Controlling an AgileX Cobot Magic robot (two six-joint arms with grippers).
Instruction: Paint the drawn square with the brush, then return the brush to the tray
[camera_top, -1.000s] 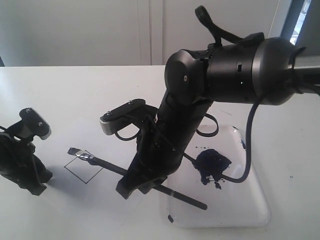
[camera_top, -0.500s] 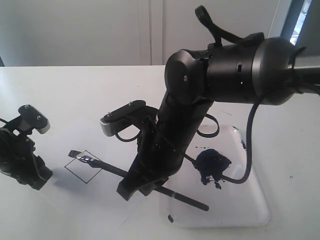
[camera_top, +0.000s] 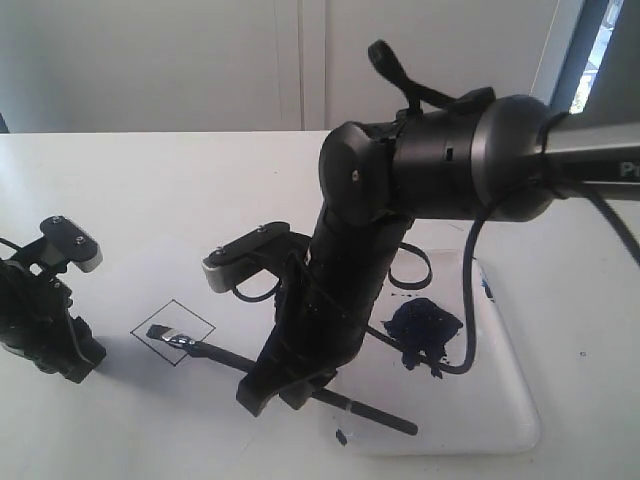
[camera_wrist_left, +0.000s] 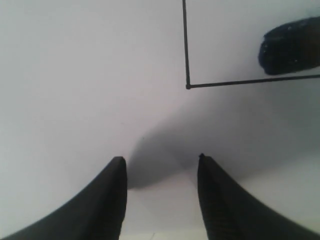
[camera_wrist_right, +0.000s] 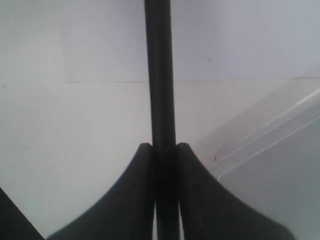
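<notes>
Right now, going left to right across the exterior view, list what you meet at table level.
left gripper → drawn square → right gripper → dark blue paint blob, inside the tray. The brush runs from square to tray, so it is left out.

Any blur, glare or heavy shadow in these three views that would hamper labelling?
Exterior view: evenly lit, sharp, soft shadows only. Left wrist view: jaws out of focus, their shadow falling toward the drawn square. Right wrist view: the brush handle and jaws blurred.
</notes>
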